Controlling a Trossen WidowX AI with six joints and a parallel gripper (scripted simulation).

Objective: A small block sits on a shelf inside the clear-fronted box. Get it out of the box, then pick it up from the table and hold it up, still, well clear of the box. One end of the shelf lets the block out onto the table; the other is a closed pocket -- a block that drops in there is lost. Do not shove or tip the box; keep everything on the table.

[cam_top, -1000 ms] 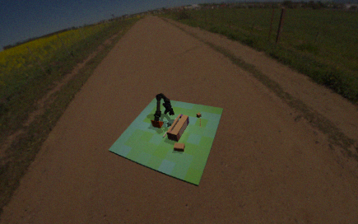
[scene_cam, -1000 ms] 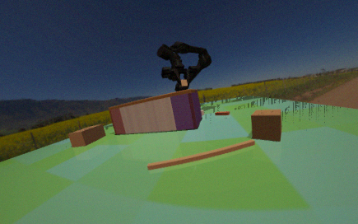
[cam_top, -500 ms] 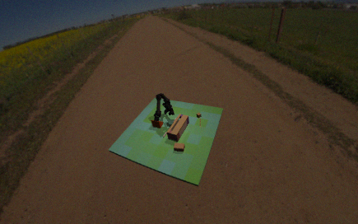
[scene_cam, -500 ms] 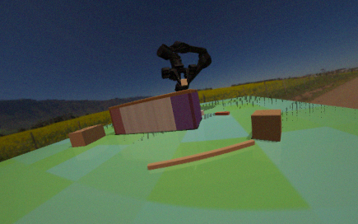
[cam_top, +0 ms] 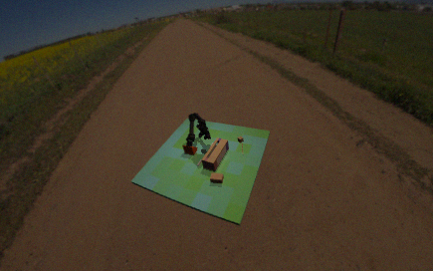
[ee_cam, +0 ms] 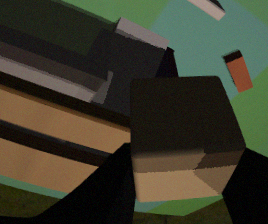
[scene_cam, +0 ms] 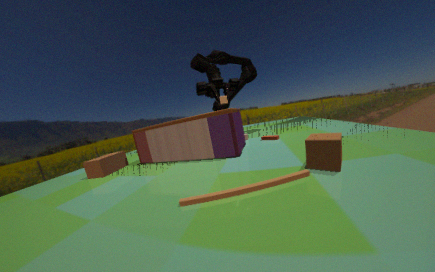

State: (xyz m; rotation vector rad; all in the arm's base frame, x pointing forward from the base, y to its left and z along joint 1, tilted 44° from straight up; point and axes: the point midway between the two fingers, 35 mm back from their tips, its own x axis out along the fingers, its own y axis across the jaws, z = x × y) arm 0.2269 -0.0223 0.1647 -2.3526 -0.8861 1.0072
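Note:
The small tan block (scene_cam: 223, 100) (ee_cam: 180, 115) is held off the table. My gripper (cam_top: 208, 137) (scene_cam: 222, 101) (ee_cam: 174, 149) is shut on it, with a black finger on each side in the wrist view. The long box (cam_top: 216, 154) (scene_cam: 176, 142) stands upright on the table, with a tan top and a purple end section. In the exterior view the block shows just over the box's top edge, with the arm behind the box. In the top view the gripper is beside the box's far end. The exact gap between block and box is hard to tell.
A brown cube (cam_top: 240, 139) (scene_cam: 323, 152) and a thin stick (cam_top: 242, 147) (scene_cam: 246, 189) lie on one side of the box. A brown brick (cam_top: 216, 177) (scene_cam: 105, 165) lies off its near end. A small red piece (scene_cam: 270, 137) (ee_cam: 240, 72) lies on the green patchwork table (cam_top: 175, 186).

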